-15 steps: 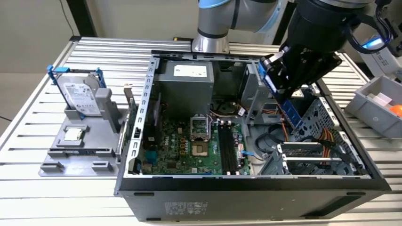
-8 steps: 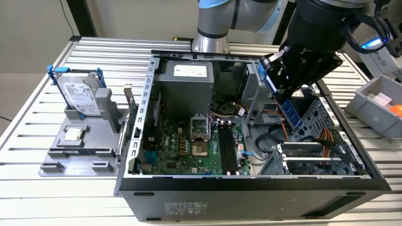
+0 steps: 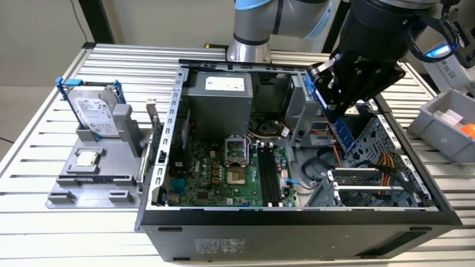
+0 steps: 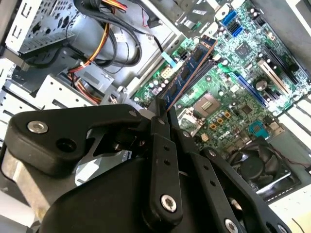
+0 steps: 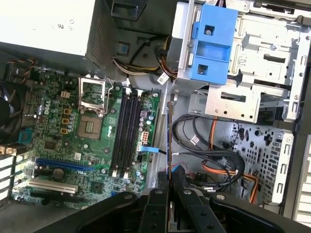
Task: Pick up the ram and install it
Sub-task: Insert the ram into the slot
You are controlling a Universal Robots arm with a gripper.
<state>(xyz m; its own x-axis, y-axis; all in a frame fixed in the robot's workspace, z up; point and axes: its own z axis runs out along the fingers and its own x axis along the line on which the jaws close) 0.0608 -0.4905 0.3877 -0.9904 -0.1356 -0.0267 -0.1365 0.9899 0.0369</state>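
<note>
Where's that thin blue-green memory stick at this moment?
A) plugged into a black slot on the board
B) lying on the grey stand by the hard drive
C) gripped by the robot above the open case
C: the gripper is shut on the ram, holding it over the open case, while the black memory slots sit empty.

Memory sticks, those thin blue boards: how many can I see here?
1. The ram is clamped in the gripper, held above the open computer case, not yet in the motherboard's black memory slots, which look empty. Others could be hidden inside the case.
</note>
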